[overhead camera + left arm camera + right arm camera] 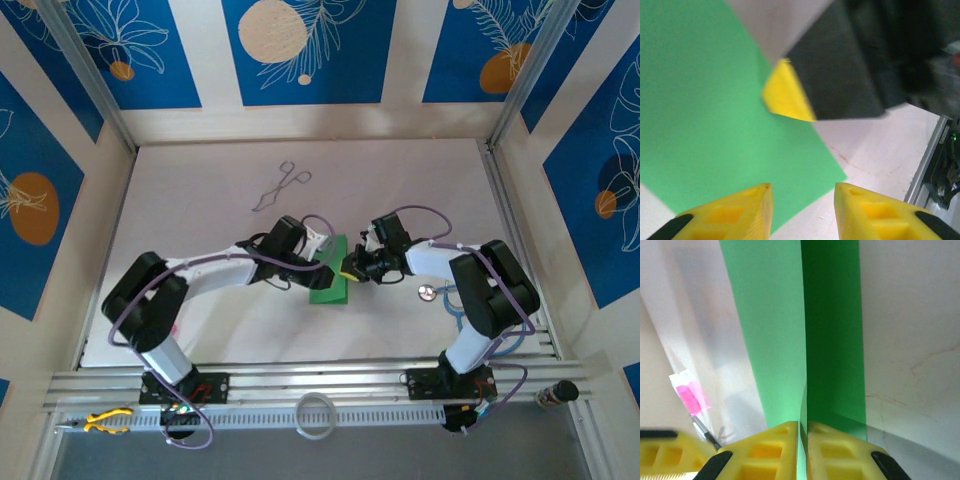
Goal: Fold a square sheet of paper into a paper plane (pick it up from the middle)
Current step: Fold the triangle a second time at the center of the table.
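The square sheet of paper [330,277] is bright green and folded along a lengthwise crease, and it sits mid-table between both grippers. My right gripper [803,426] is shut on its creased edge. From the jaws, a lighter flap [775,330] runs away on the left and a darker flap [835,340] on the right. My left gripper [803,192] is open just above a corner of the paper [715,115], and nothing is between its fingers. In the top view the left gripper [320,263] and the right gripper [352,268] face each other across the paper.
Thin metal forceps [283,186] lie on the far part of the white table. A small round metal item [427,292] sits by the right arm. A pink item [690,396] lies to the left in the right wrist view. A white ring [316,413] rests on the near rail.
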Controlling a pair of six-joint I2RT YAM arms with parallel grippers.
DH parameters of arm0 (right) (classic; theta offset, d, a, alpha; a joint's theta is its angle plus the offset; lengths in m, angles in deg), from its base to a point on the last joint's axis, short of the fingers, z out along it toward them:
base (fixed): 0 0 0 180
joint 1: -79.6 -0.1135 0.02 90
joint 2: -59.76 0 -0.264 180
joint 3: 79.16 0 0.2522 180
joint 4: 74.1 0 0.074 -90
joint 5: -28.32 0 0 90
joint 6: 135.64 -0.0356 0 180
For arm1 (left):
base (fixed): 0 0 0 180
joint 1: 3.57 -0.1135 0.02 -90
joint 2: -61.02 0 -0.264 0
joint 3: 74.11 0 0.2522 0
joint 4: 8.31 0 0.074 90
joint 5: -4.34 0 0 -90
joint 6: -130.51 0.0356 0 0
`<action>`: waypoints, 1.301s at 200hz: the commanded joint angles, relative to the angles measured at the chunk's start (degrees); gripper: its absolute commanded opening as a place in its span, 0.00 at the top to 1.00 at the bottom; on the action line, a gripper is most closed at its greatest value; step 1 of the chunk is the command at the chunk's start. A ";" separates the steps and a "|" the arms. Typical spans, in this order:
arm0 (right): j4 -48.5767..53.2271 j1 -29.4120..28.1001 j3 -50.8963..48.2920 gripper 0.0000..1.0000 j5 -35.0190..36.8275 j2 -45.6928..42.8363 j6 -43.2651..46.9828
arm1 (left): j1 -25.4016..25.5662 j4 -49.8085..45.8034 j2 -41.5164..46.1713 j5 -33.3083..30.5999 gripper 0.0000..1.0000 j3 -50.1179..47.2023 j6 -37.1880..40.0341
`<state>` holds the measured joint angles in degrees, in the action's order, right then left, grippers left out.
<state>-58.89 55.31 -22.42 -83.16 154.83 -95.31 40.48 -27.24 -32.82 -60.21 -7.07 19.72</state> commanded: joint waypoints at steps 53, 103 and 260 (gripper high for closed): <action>-0.84 0.91 -0.38 0.90 -4.37 -0.76 -2.45 | 13.86 -3.45 2.19 -25.34 0.46 0.15 15.10; -0.50 1.17 -0.53 0.90 -4.55 -0.54 -2.61 | 19.08 -3.16 -1.31 -34.10 0.42 2.29 17.70; 0.02 1.46 -0.41 0.90 -4.45 -0.76 -2.71 | 20.79 -2.10 -4.35 -39.61 0.76 3.98 17.90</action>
<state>-59.69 56.40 -22.42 -86.17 154.83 -97.43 60.74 -29.82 -36.63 -98.88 -4.67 36.98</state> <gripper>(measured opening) 0.101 0.272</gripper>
